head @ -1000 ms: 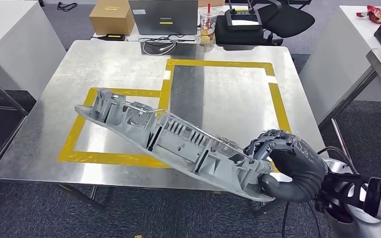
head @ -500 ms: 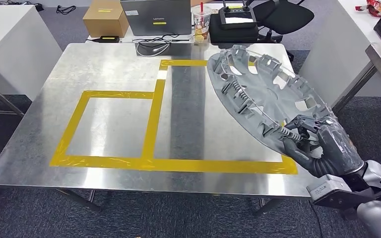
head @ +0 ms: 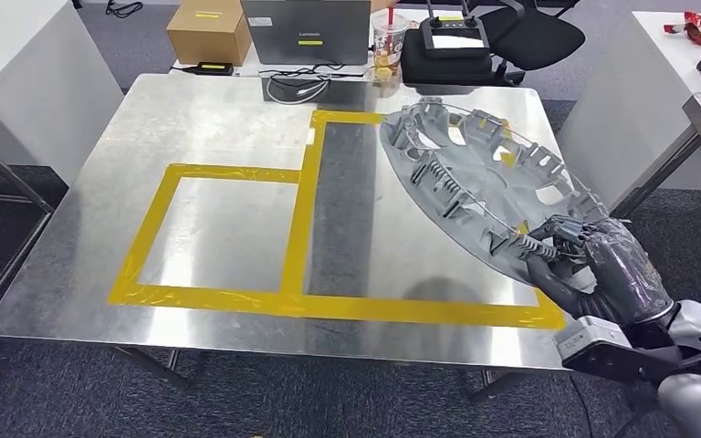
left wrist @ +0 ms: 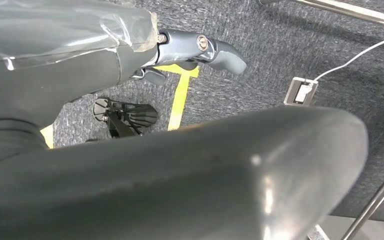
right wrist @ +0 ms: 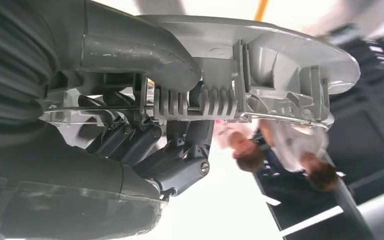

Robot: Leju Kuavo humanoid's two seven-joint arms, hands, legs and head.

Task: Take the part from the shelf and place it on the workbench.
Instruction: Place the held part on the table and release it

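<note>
The part is a large grey plastic wheel cover, ribbed side up. My right hand grips its near rim and holds it tilted over the right yellow-taped zone of the metal workbench. Its far edge reaches toward the table's back right corner. In the right wrist view my fingers curl under the cover's rim while the thumb presses on top. My left hand hangs over grey carpet and holds nothing.
A smaller yellow-taped square lies on the workbench's left half. Behind the bench stand a cardboard box, a laptop, a drink cup and a black case. White tables flank it at left and right.
The right hand has swung the wheel cover down and over the right taped zone. In the last half second it has kept moving.
</note>
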